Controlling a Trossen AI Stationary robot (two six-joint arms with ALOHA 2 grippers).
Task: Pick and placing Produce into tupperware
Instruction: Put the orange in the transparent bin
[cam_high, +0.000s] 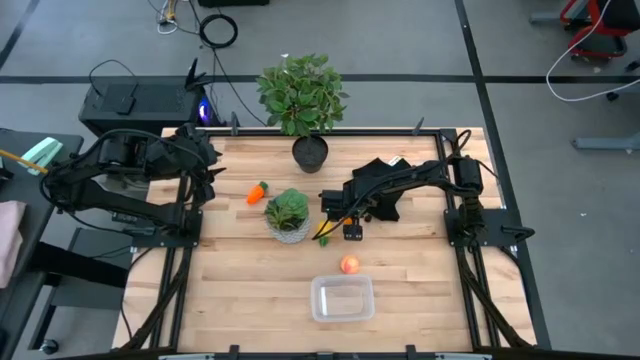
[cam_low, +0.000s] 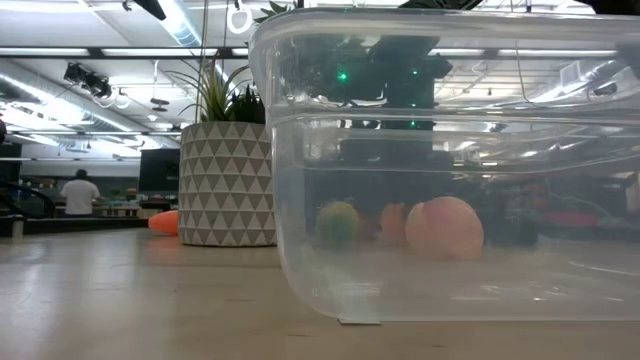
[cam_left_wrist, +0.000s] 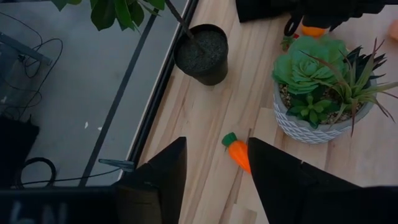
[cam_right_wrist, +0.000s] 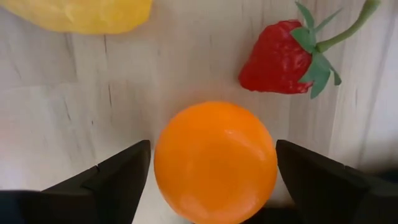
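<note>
My right gripper (cam_high: 337, 213) is open and low over the table beside the white pot. In the right wrist view, its two fingers (cam_right_wrist: 106, 180) stand on either side of the orange ball (cam_right_wrist: 214, 163), which rests on the table. I see no plain touch. The red strawberry (cam_right_wrist: 283, 59) and the yellow piece (cam_right_wrist: 81, 12) lie just beyond the ball. The peach-coloured piece (cam_high: 349, 264) lies on the table near the clear tupperware (cam_high: 342, 298). The carrot (cam_high: 258, 192) lies left of the white pot. My left gripper (cam_high: 207, 172) is open and waits near the table's left edge, and the carrot (cam_left_wrist: 238, 152) shows beyond its fingers.
The leafy succulent in its white patterned pot (cam_high: 288, 216) stands right beside my right gripper. A black pot with a tall green plant (cam_high: 310, 152) stands at the far edge. A black cloth (cam_high: 385, 180) lies under the right arm. Bare wood lies around the tupperware.
</note>
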